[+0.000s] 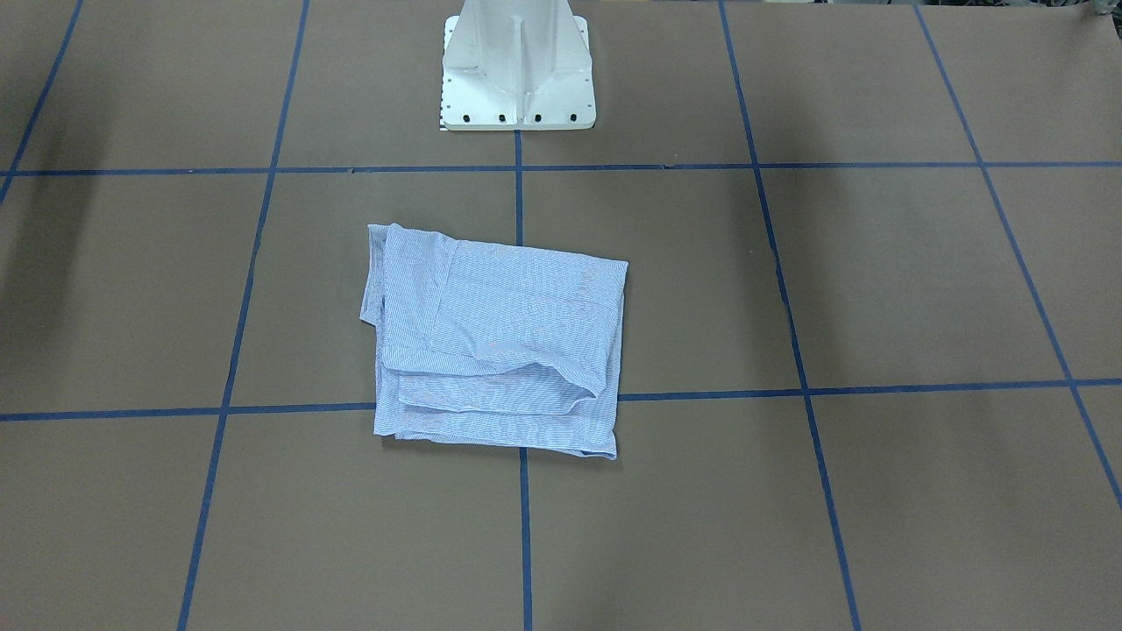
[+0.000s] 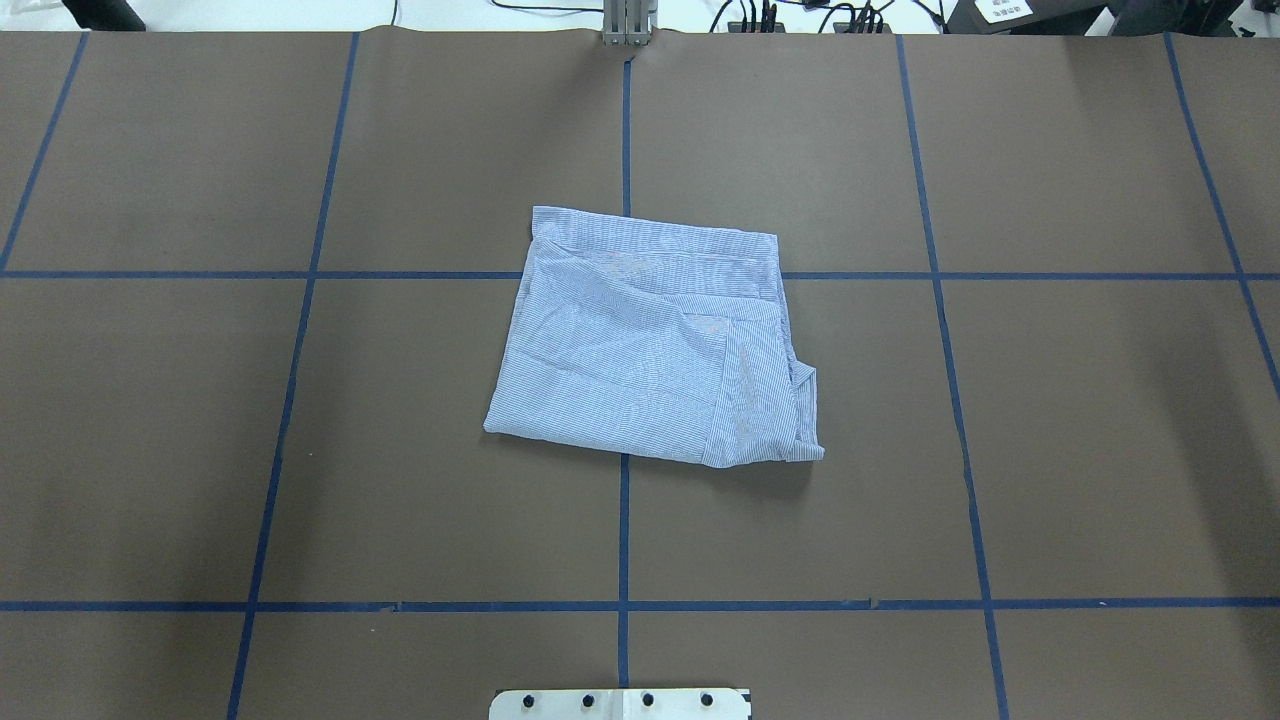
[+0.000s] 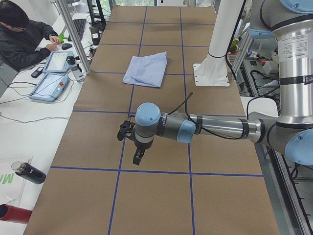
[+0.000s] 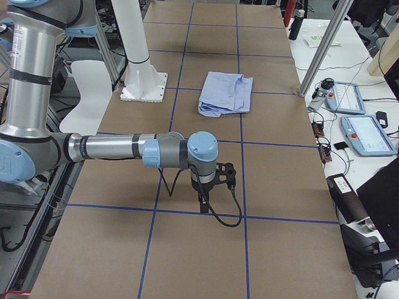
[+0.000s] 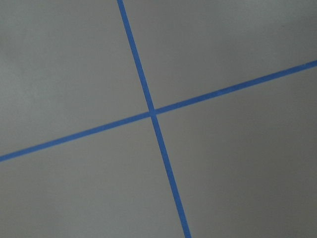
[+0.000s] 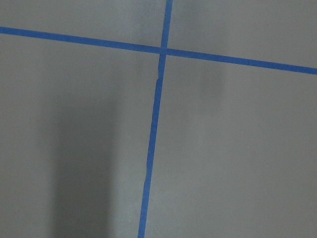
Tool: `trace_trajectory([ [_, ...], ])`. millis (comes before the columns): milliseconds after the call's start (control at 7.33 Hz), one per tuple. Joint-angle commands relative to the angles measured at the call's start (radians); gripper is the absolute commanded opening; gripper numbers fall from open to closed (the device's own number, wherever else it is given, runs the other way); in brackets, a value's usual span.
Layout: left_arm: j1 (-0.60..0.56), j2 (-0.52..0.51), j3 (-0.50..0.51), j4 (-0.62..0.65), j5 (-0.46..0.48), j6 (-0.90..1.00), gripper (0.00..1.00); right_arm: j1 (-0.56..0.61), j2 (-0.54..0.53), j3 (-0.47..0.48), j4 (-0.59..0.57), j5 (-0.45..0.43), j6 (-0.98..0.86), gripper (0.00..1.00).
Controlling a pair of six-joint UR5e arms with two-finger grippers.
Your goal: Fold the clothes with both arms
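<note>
The light blue striped shirt lies folded into a rough rectangle at the middle of the brown table; it also shows in the overhead view and both side views. My left gripper hangs over the table's left end, far from the shirt; I cannot tell if it is open or shut. My right gripper hangs over the table's right end, also far from the shirt; I cannot tell its state. Neither touches the shirt. Both wrist views show only table and blue tape.
The white pedestal base stands behind the shirt. Blue tape lines grid the table. An operator sits at a side desk with tablets. Pendants lie on that same desk. A bottle lies near.
</note>
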Motion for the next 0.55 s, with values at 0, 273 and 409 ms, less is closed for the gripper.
trace_trajectory([
  [0, -0.005, 0.007, 0.015, -0.004, -0.012, -0.038, 1.00, 0.000, -0.001, -0.001, 0.007, 0.000, 0.007, 1.00],
  [273, -0.004, 0.012, 0.010, -0.004, -0.015, -0.079, 1.00, 0.000, -0.001, -0.001, 0.007, -0.001, 0.007, 1.00],
  [409, -0.002, 0.011, 0.012, 0.009, -0.015, -0.080, 1.00, 0.000, -0.001, -0.002, 0.007, -0.001, 0.007, 1.00],
])
